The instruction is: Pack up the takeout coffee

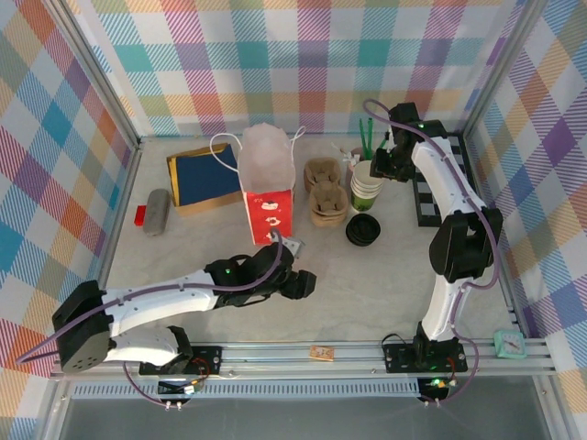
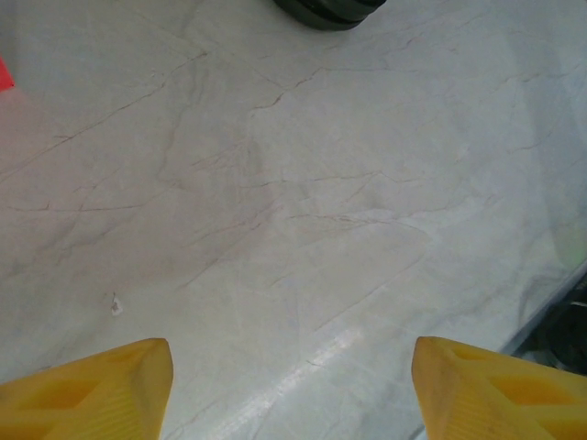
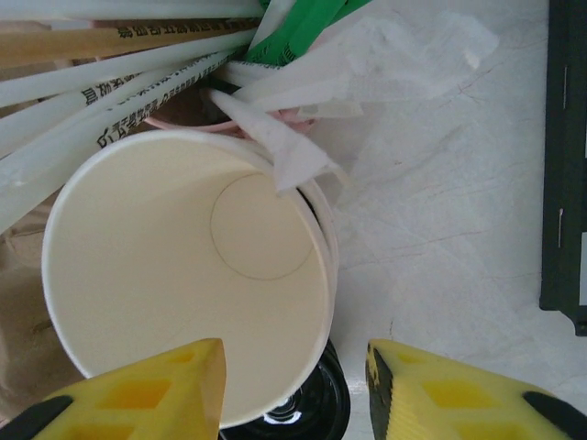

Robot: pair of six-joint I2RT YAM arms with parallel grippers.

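No lidded takeout coffee is in view. A stack of lidless green-and-cream cups (image 1: 367, 191) stands at the back right, its white inside (image 3: 183, 284) seen from above. A stack of loose black lids (image 1: 363, 230) lies just in front of it, and its edge (image 3: 310, 414) (image 2: 326, 9) shows in both wrist views. My right gripper (image 1: 389, 165) (image 3: 293, 394) hovers open over the cup's near rim, nothing held. My left gripper (image 1: 300, 284) (image 2: 293, 394) is open low over bare marble table (image 2: 303, 229). A red paper bag (image 1: 267, 203) with white tissue stands mid-table.
Brown cup carriers (image 1: 326, 194) sit between the bag and the cups. Wrapped straws and napkins (image 3: 147, 64) crowd behind the cup. A navy and tan box (image 1: 204, 179), a grey case (image 1: 158, 211), a black rack (image 1: 431, 197) and a teal clock (image 1: 510, 344) line the edges.
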